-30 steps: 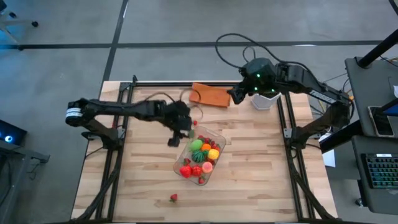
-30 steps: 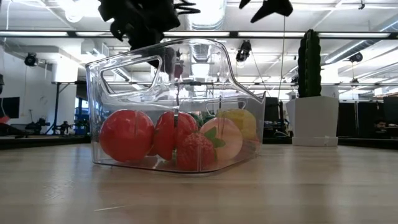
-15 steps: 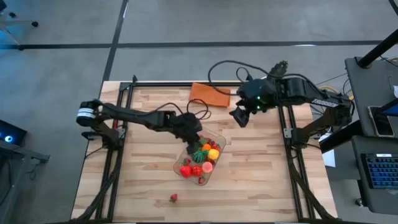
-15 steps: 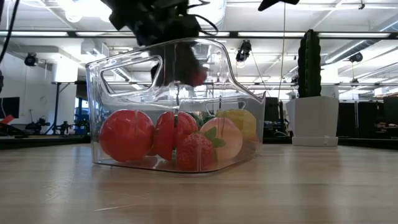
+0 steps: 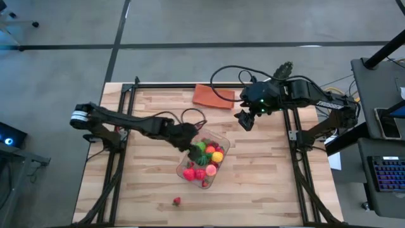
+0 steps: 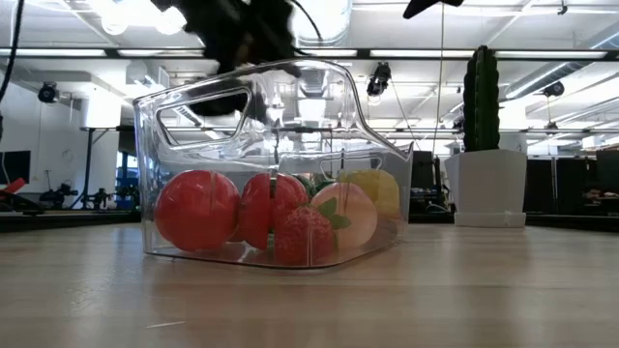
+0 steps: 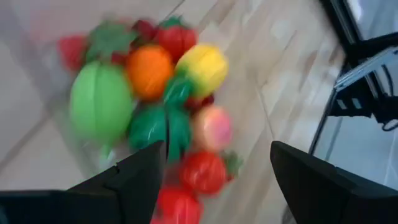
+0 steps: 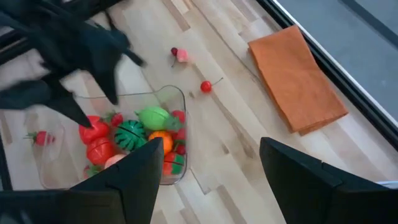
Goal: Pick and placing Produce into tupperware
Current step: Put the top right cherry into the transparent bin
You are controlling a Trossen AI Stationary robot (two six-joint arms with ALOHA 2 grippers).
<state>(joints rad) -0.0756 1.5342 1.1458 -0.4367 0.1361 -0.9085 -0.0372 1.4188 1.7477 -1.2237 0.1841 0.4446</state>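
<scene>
A: Two arms up. Your left pincer [image 5: 190, 144] sits over the tub's [image 5: 221, 140] far-left corner, fingers apart, holding nothing.

B: And the produce [image 5: 204, 161]?

A: Mostly piled in the tub mid-table [image 5: 266, 183]. One strawberry [image 5: 176, 201] lies loose near the front edge. Your right pincer [image 5: 245, 120] hangs open near the cloth [image 5: 214, 96].

no text, label, brand, number or sign can be read in any view.
</scene>
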